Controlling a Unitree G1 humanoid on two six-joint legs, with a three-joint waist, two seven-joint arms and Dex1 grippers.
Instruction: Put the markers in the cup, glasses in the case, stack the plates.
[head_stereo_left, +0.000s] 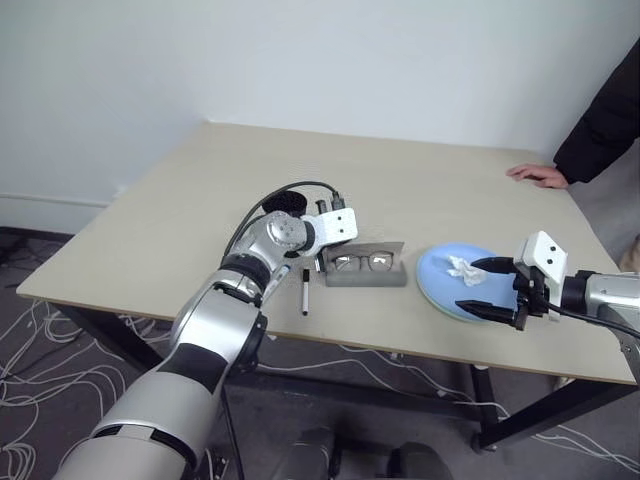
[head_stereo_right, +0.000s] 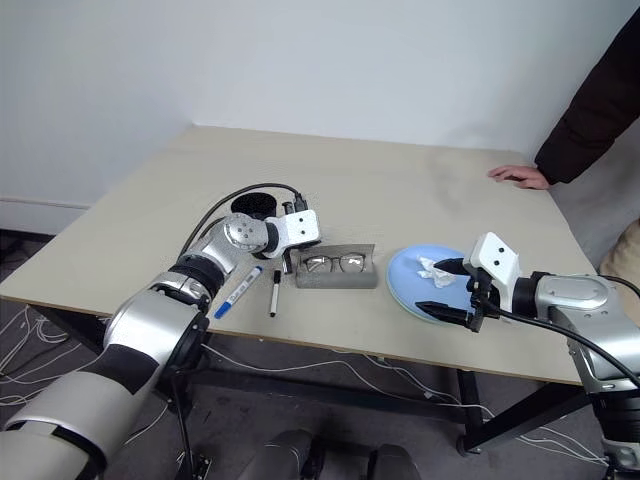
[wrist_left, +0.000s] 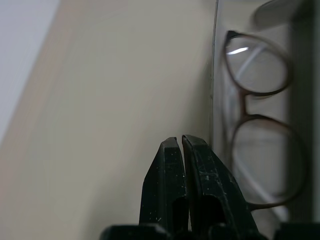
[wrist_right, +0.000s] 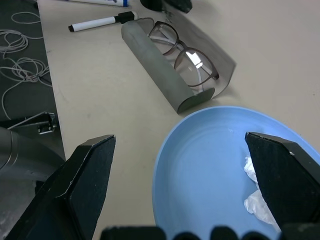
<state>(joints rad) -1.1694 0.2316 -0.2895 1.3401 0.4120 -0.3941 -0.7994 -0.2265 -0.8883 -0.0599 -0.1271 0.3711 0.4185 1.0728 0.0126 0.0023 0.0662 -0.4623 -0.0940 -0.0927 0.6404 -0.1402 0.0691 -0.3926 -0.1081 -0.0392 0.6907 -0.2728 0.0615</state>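
Observation:
The glasses (head_stereo_left: 362, 262) lie inside the grey case (head_stereo_left: 368, 278), whose opaque lid (wrist_right: 216, 56) stands open behind them. My left gripper (wrist_left: 179, 142) is shut and empty, its tips just behind the left part of the case's open lid. Just left of the case lie the markers: the thin black-capped one (head_stereo_left: 305, 292) and the blue-capped one (head_stereo_right: 238, 292). The black cup (head_stereo_right: 252, 205) stands behind my left arm, partly hidden. A light blue plate (head_stereo_left: 440, 283) carries a crumpled white tissue (head_stereo_left: 463, 267). My right gripper (head_stereo_left: 487, 288) is open, its fingers spread over the plate's right side.
A person's hand (head_stereo_left: 538, 175) in a dark sleeve rests on the table's far right edge. The table's front edge (head_stereo_left: 330, 340) runs close below the markers and the plate. Cables lie on the floor to the left.

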